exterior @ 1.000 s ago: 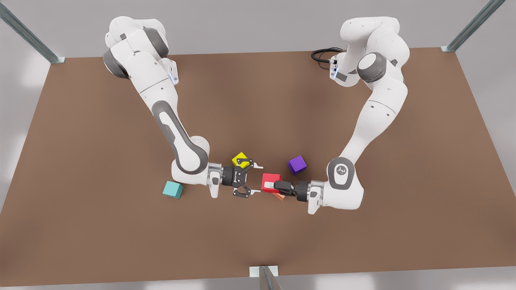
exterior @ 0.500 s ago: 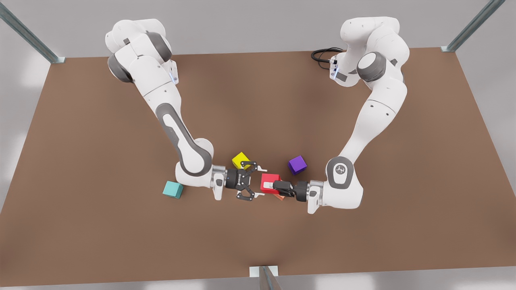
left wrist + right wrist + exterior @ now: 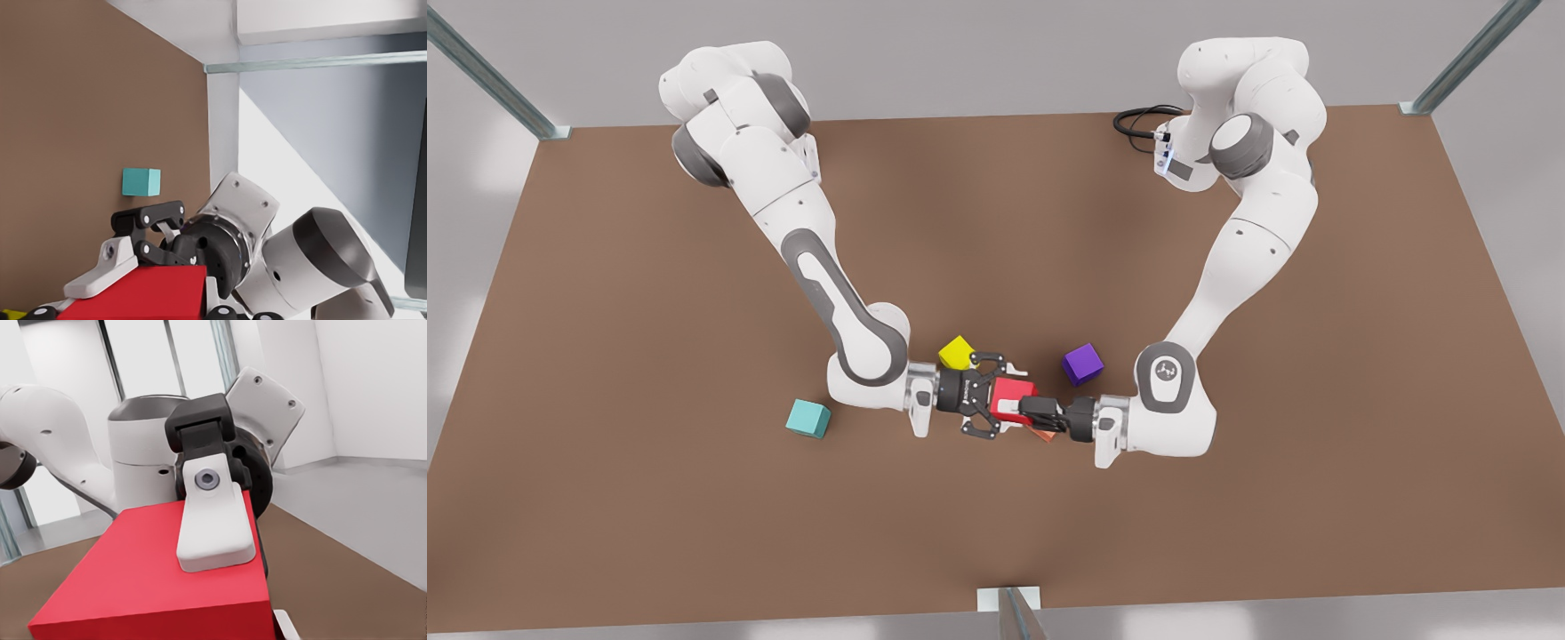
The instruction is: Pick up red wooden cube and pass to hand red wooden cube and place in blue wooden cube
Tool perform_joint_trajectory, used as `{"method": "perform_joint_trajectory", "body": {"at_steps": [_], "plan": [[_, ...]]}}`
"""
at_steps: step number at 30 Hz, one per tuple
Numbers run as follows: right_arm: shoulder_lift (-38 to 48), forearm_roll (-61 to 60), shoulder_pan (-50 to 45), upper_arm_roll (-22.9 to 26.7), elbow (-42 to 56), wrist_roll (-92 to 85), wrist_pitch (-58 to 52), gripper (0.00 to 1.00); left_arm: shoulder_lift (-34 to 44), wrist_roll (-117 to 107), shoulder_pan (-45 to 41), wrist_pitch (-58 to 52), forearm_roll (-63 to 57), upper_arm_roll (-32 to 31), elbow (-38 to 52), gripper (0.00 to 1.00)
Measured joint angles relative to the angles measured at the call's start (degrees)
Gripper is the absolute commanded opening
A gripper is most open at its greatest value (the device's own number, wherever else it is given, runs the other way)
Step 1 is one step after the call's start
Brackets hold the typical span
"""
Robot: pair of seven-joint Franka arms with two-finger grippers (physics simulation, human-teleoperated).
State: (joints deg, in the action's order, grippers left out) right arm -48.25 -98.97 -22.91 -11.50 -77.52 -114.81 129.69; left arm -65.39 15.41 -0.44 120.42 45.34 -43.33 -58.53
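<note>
The red wooden cube [image 3: 1016, 396] hangs just above the table in the middle of the front view. My left gripper [image 3: 1014, 410], on the arm at the front view's right, is shut on it; one white finger [image 3: 213, 520] lies across the red cube [image 3: 147, 587]. My right gripper [image 3: 1008, 397], on the arm at the front view's left, is open, with its fingers on either side of the cube. One pad [image 3: 100, 275] sits beside the red cube [image 3: 150, 293]. The blue wooden cube [image 3: 808, 418], teal, rests on the table towards the front view's left, also seen as the teal cube [image 3: 141, 181].
A yellow cube [image 3: 957, 352] lies just behind the right gripper. A purple cube [image 3: 1082, 364] sits beside the left arm's wrist. A pale orange cube [image 3: 1040, 434] peeks out beneath the left gripper. A black cable [image 3: 1138, 120] lies at the table's back edge.
My right gripper has moved toward the front view's right, and its open fingers now straddle the red cube. My left gripper has shifted slightly toward it with the cube.
</note>
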Motion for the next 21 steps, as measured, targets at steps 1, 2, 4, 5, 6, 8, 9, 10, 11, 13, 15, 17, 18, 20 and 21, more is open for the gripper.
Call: {"method": "perform_joint_trajectory", "body": {"at_steps": [1,2,4,5,6,8,9,10,11,13,15,17,18,20,21], "plan": [[0.00,0.15,0.03,0.02,0.04,0.07,0.07,0.43,-0.01,0.01,-0.02,0.07,0.03,-0.01,-0.02,0.58],[-0.08,0.26,0.05,0.02,0.15,0.14,0.11,0.43,-0.01,0.02,-0.03,0.13,0.06,-0.01,-0.02,0.58],[-0.15,0.41,0.06,0.02,0.28,0.25,0.19,0.43,-0.02,0.03,-0.03,0.23,0.10,-0.01,-0.03,0.58],[-0.15,0.48,0.06,0.02,0.30,0.31,0.22,0.43,-0.01,0.04,-0.04,0.27,0.11,-0.01,-0.04,0.58],[-0.15,0.54,0.05,0.01,0.32,0.37,0.24,0.43,0.02,0.05,-0.05,0.30,0.13,0.00,-0.05,0.58],[-0.16,0.60,0.05,0.01,0.39,0.48,0.27,0.43,0.03,0.07,-0.06,0.32,0.14,-0.02,-0.05,0.61],[-0.16,0.61,0.05,0.02,0.40,0.54,0.28,0.43,0.02,0.10,-0.06,0.32,0.15,-0.02,-0.04,0.61],[-0.14,0.60,0.05,0.03,0.41,0.59,0.29,0.43,0.01,0.12,-0.05,0.32,0.16,-0.03,-0.04,0.61],[-0.15,0.54,0.04,0.04,0.56,0.66,0.30,0.43,0.02,0.16,-0.04,0.33,0.15,-0.06,-0.02,0.61],[-0.13,0.50,0.05,0.04,0.68,0.79,0.31,0.43,0.03,0.22,-0.03,0.35,0.14,-0.10,0.00,0.62],[-0.12,0.47,0.04,0.04,0.71,0.90,0.32,0.43,0.04,0.30,-0.03,0.35,0.16,-0.11,0.00,0.89],[-0.12,0.46,0.08,0.03,0.85,1.00,0.33,0.43,0.03,0.70,-0.06,0.20,0.64,-0.10,-0.02,1.00],[-0.11,0.48,0.09,0.03,0.91,1.04,0.31,0.43,0.03,0.85,-0.04,0.15,0.74,-0.09,-0.02,1.00],[-0.10,-0.51,0.19,0.01,0.94,0.36,1.25,0.43,0.02,1.10,-0.01,0.09,0.86,-0.08,-0.04,1.00],[-0.08,-1.08,0.10,-0.08,0.93,-0.17,1.87,0.43,0.00,1.22,0.04,0.09,0.90,-0.03,0.00,1.00]]}}
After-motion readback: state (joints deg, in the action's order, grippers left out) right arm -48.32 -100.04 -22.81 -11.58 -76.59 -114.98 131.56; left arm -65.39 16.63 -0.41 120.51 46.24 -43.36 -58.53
